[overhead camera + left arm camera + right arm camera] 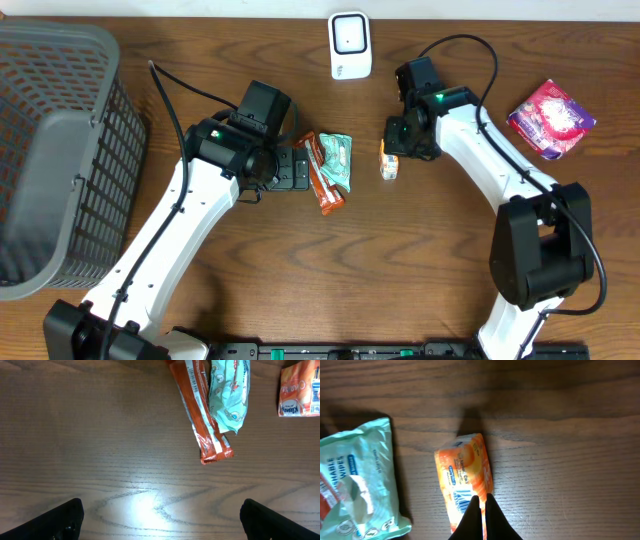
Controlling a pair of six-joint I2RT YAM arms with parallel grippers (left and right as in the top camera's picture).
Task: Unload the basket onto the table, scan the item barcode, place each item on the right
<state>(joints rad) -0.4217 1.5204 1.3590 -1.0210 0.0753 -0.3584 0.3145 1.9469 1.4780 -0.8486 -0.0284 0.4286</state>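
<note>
Just beneath the right gripper, fingers pressed shut, lies the orange packet; the left gripper gapes wide.

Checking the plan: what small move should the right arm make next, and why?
Probably lift slightly to test the grip: the right gripper is shut at the end of the orange packet, which lies flat, apart from the white scanner.

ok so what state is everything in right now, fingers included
left fingers: wide open, holding nothing
right fingers: shut, tips on the orange pack's end
orange pack: lying flat
snack bar: flat, against the wipes pack
wipes pack: flat, untouched
pink packet: flat, untouched
scanner: lying flat
basket: nothing visible inside
</note>
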